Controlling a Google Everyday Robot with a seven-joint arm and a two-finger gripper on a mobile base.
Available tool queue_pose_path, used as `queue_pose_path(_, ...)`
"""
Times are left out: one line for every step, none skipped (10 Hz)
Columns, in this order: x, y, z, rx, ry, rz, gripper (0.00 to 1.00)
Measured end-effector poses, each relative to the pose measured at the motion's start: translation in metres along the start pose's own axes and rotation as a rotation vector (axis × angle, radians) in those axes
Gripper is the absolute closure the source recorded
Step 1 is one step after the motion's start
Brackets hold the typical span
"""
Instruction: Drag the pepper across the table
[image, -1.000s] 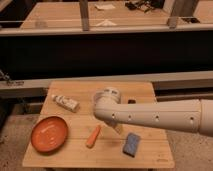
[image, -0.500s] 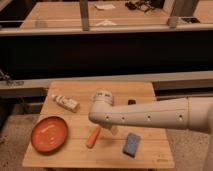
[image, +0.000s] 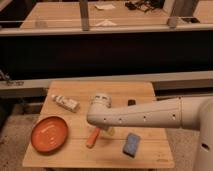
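The pepper (image: 91, 137), a slim orange tapered piece, lies flat near the middle front of the small wooden table (image: 75, 154). My gripper (image: 104, 129) hangs under the white wrist at the end of the arm, which reaches in from the right. It sits just above and to the right of the pepper's upper end. Most of it is hidden by the arm. It is open, and nothing shows between the fingers.
A round orange plate (image: 49, 133) sits at the front left. A white bottle (image: 66, 103) lies at the back left and a blue sponge (image: 131, 144) at the front right. A small dark object (image: 131, 102) rests near the back edge. A long workbench (image: 60, 17) with rails stands behind.
The arm has swung lower and toward the table's left, bringing the wrist closer over the pepper. The pepper and the other objects have not moved.
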Motion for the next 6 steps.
queue_pose_path(-0.003,-0.002,0.002,0.003,-0.004,-0.015,0.20)
queue_pose_path(-0.005,-0.003,0.005,0.005,-0.008,-0.028,0.20)
queue_pose_path(-0.007,-0.005,0.008,0.006,-0.013,-0.040,0.20)
queue_pose_path(-0.010,-0.005,0.010,0.006,-0.019,-0.054,0.20)
queue_pose_path(-0.011,-0.006,0.011,0.007,-0.023,-0.061,0.20)
queue_pose_path(-0.013,-0.006,0.013,0.007,-0.027,-0.070,0.20)
